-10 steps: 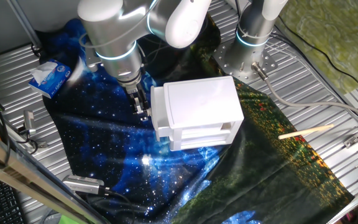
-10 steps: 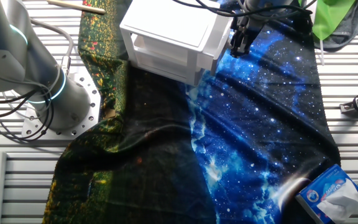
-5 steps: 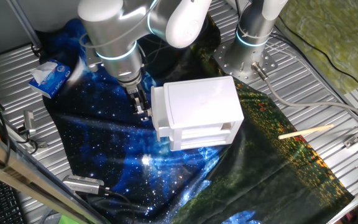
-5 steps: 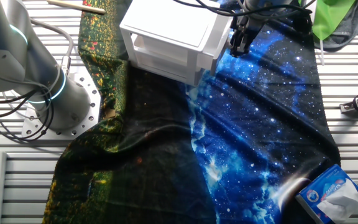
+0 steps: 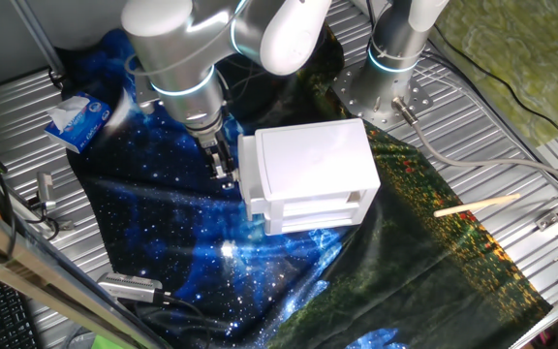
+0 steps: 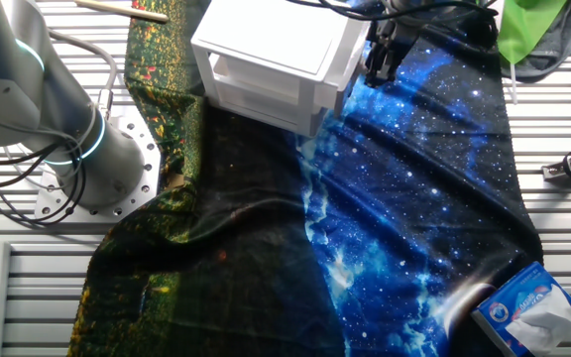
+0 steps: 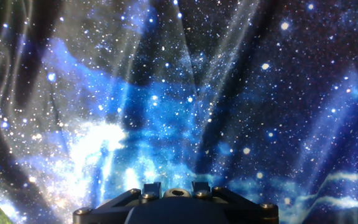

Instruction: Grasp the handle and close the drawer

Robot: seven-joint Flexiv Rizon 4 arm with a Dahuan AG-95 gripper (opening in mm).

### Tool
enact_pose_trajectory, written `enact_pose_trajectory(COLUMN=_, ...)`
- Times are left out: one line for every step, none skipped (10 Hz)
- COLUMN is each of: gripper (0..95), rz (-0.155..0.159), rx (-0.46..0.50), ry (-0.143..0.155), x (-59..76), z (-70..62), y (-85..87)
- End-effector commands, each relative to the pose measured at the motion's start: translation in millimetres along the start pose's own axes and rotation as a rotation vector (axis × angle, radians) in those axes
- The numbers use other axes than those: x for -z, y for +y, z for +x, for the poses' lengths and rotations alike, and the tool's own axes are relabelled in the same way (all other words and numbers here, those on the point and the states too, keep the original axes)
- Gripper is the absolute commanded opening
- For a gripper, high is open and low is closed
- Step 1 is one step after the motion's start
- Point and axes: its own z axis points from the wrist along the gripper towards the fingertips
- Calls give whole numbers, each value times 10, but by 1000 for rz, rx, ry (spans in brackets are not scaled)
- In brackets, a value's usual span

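White drawer (image 5: 247, 179) sticks out a little from its cabinet (image 5: 313, 160) near the table's far edge, gripper (image 5: 223, 174) touching its front. Hand view shows only starry cloth (image 7: 179, 93), both fixed views hide the handle; finger gap: cannot tell.

Glossy plastic drawer (image 5: 248, 182); smooth, shiny starry cloth (image 5: 153, 218).

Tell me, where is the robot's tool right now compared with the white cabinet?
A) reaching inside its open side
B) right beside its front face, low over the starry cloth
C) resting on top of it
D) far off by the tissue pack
B: the tool hangs against the cabinet's front face, just above the starry cloth.
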Motion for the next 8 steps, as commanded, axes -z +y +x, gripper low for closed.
enact_pose_trajectory(gripper=0, rz=2, rx=-2, ry=-9, x=-24, z=45, y=-2)
enact_pose_trajectory(gripper=0, rz=2, rx=-2, ry=-10, x=-34, z=71, y=-2)
enact_pose_trajectory(gripper=0, rz=2, rx=-2, ry=-5, x=-17, z=110, y=0)
enact_pose_trajectory(gripper=0, rz=4, rx=-2, ry=-3, x=-1, z=138, y=-2)
enact_pose_trajectory(gripper=0, rz=5, rx=-2, ry=-5, x=-14, z=161, y=-3)
enact_pose_trajectory(gripper=0, rz=6, rx=-2, ry=-8, x=-31, z=176, y=-5)
enact_pose_trajectory(gripper=0, rz=7, rx=-2, ry=-10, x=-51, z=195, y=-10)
enact_pose_trajectory(gripper=0, rz=6, rx=-2, ry=-11, x=-65, z=227, y=-10)
